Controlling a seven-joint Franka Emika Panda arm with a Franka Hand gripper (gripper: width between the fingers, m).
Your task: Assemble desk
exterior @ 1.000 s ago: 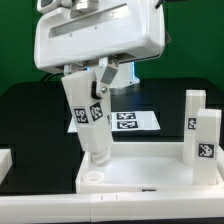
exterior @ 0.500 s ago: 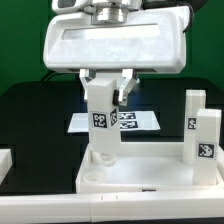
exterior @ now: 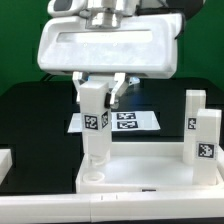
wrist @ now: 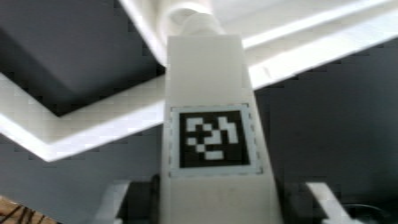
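Observation:
My gripper is shut on a white square-section desk leg and holds it upright, tag facing the camera. The leg's lower end hangs just over the left front corner of the white rimmed desk top, close behind a round hole. In the wrist view the leg runs away from the gripper between the two fingers, with its round end over the desk top's rim. Two more tagged legs stand upright at the desk top's right end.
The marker board lies flat on the black table behind the held leg. A white part shows at the exterior view's left edge. The large gripper body fills the upper middle of the exterior view.
The leg was tilted a second ago and now stands upright. Over the last half second the gripper and leg have shifted slightly toward the exterior view's left.

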